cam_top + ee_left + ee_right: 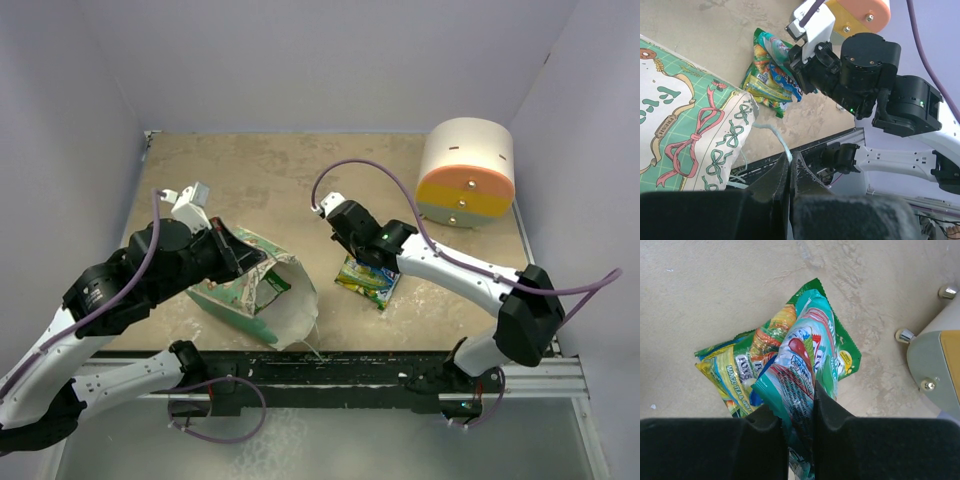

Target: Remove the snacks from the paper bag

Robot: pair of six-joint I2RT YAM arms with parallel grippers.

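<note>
Bag point(250, 298): mint-green, patterned, lying on its side at the table's point(280, 180) 7 o'clock, with the white mouth open toward 4 o'clock. Left gripper point(790, 166): jaws closed together, pinching the string handle point(774, 136). Right gripper point(799, 412), at the bag's 3 o'clock: jaws narrow, clamping a teal packet point(807, 355) that overlaps a yellow-green packet point(732, 371).

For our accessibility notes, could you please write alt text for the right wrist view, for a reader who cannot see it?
The right gripper pinches the end of a teal snack packet, which lies across a yellow-green packet on the beige table. Part of a grey and orange cylinder shows at the right edge.
</note>
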